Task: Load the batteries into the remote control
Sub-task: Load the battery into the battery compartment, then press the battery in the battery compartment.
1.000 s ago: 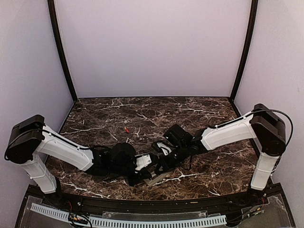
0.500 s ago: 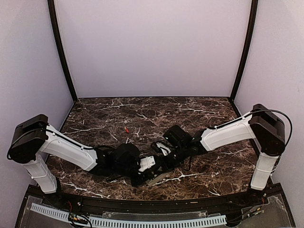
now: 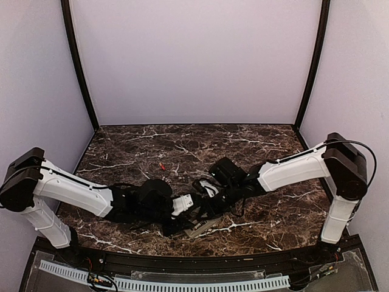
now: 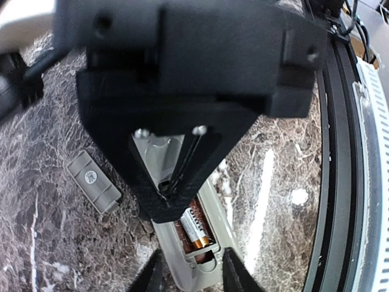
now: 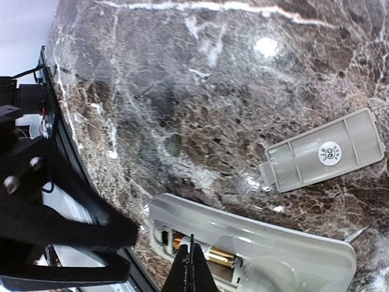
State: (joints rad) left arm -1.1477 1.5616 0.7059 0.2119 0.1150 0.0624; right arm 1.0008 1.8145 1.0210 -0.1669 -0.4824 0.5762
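Grey-beige-backed white plastic remote control (image 5: pixel 273 243) face down at the marble tabletop (image 5: pixel 182 91) near-edge centre, copper-ended cylindrical battery (image 4: pixel 196 228) seated in its bay, right gripper (image 5: pixel 190 249) pressed together there, left gripper (image 4: pixel 191 277) parted astride the remote's end, flat grey cover (image 5: pixel 325 152) beside.

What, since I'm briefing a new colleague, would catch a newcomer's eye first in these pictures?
The left arm and right arm meeting low over the near middle of the marble table, where the remote control lies back up with its compartment open and a battery inside, the shut right end effector pointing into it. Its grey cover lies loose beside it, and a red battery sits alone farther back.
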